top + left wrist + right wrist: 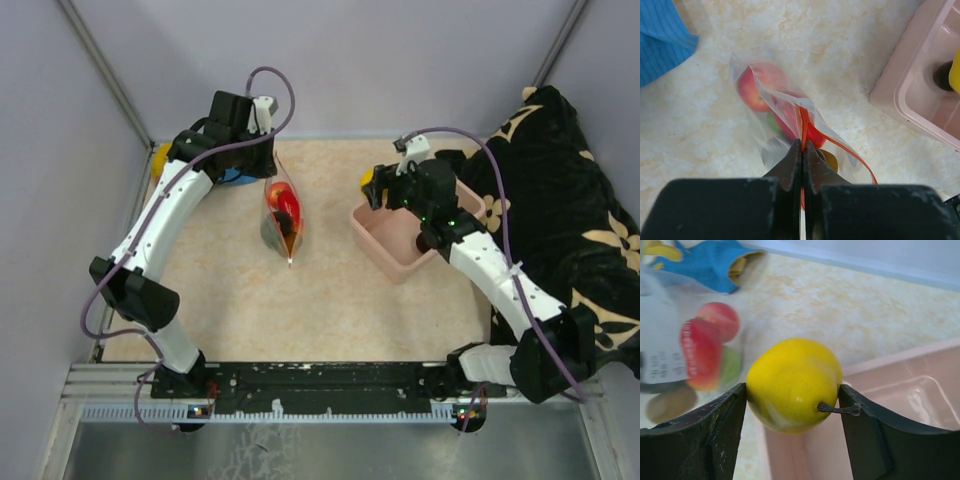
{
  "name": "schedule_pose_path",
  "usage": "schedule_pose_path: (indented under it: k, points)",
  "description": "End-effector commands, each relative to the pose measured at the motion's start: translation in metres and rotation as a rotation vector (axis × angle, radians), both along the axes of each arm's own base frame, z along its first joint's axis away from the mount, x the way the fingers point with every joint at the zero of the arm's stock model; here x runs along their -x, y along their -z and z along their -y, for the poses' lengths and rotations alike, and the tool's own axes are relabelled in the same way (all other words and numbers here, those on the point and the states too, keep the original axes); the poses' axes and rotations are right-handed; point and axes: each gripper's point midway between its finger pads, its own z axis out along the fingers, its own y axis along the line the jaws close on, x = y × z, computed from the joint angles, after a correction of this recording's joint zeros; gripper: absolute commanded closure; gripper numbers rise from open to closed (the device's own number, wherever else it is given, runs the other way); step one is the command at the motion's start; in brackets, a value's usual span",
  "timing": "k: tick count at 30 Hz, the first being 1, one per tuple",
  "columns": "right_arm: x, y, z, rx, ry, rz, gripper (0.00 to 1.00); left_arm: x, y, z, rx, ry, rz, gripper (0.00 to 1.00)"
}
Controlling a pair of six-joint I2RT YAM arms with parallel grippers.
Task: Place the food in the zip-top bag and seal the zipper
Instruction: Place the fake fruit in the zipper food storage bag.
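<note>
The clear zip-top bag [283,218] hangs over the table centre. It holds red fruits [760,85], a green one [730,365] and a brown one [670,402]. My left gripper [802,145] is shut on the red-orange zipper [802,125] at the bag's mouth, holding the bag up from its far end [271,176]. One length of the strip [855,155] bows away to the right, so the mouth is partly apart. My right gripper [792,390] is shut on a yellow fruit [790,372] with a dark stem, held above the pink tub's left corner [370,181].
The pink tub [397,258] stands right of the bag, with a dark round thing [942,75] inside. A blue cloth [715,260] and a yellow banana-like toy [657,247] lie at the back left. A black patterned cloth [560,200] covers the right side.
</note>
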Motion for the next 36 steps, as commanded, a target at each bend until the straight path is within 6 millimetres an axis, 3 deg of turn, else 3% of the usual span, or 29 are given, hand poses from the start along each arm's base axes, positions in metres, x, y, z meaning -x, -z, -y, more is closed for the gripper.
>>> schedule_pose_path:
  k: [1, 6, 10, 18, 26, 31, 36]
  points:
    - [0.02, -0.081, -0.043, -0.097, -0.145, 0.204, 0.46, -0.003, -0.016, 0.009, -0.009, 0.025, 0.048, 1.0]
    - [0.05, -0.114, -0.095, -0.158, -0.322, 0.289, 0.46, -0.003, -0.014, 0.017, -0.006, 0.036, 0.042, 1.0]
    - [0.07, -0.129, -0.132, -0.204, -0.465, 0.353, 0.46, -0.002, -0.013, 0.025, 0.002, 0.055, 0.034, 1.0]
    - [0.088, -0.136, -0.188, -0.275, -0.656, 0.378, 0.47, 0.004, -0.015, 0.03, -0.005, 0.064, 0.031, 1.0]
    - [0.067, -0.091, -0.207, -0.235, -0.659, 0.298, 0.47, 0.012, -0.017, 0.036, -0.002, 0.077, 0.03, 1.0]
    - [0.046, -0.061, -0.195, -0.165, -0.545, 0.274, 0.48, 0.017, -0.018, 0.034, -0.005, 0.077, 0.032, 1.0]
    - [0.032, -0.048, -0.177, -0.149, -0.461, 0.253, 0.48, 0.02, -0.015, 0.03, -0.018, 0.071, 0.025, 1.0]
